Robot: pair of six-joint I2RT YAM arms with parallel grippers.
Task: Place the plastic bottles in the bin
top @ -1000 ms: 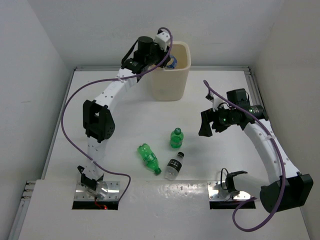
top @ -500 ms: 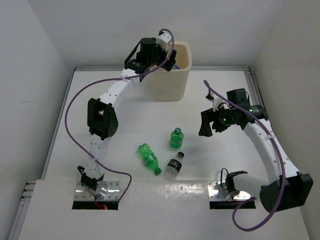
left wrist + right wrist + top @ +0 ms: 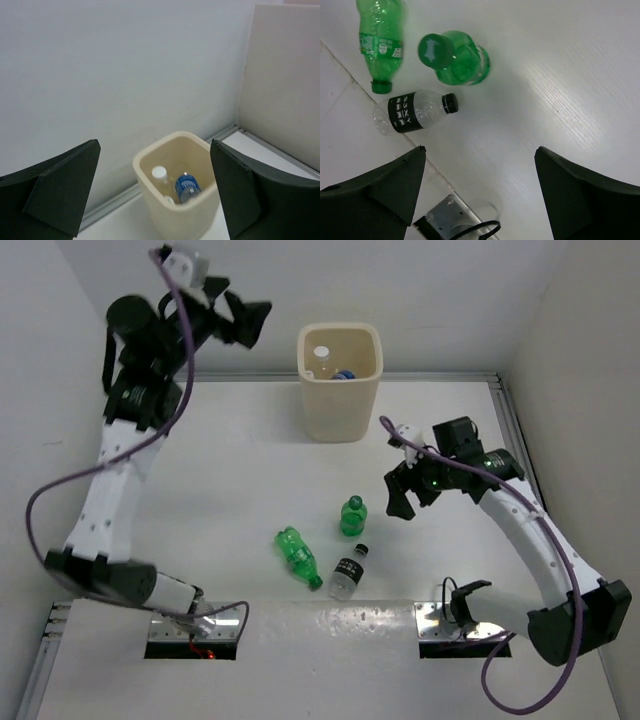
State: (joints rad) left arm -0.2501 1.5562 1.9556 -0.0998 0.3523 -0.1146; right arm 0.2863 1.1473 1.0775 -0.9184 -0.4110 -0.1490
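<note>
The cream bin (image 3: 340,410) stands at the back of the table, with a white-capped bottle (image 3: 321,352) and a blue-labelled bottle (image 3: 344,374) inside. My left gripper (image 3: 255,325) is raised high, left of the bin, open and empty. Its wrist view looks down on the bin (image 3: 175,215) between the left gripper's (image 3: 154,145) spread jaws. Three plastic bottles are on the table: an upright green one (image 3: 352,516), a green one lying down (image 3: 298,556) and a clear dark-labelled one (image 3: 349,573). My right gripper (image 3: 397,495) hangs open just right of the upright green bottle (image 3: 452,57).
White walls close the table on three sides, with a metal rail (image 3: 440,377) along the back edge. Two metal mounting plates (image 3: 195,625) (image 3: 450,625) sit at the near edge. The left arm's purple cable (image 3: 70,480) loops over the left side.
My left gripper opened over the bin, then the arm swung up and left, away from it. My right gripper moved left toward the upright green bottle and opened wider.
</note>
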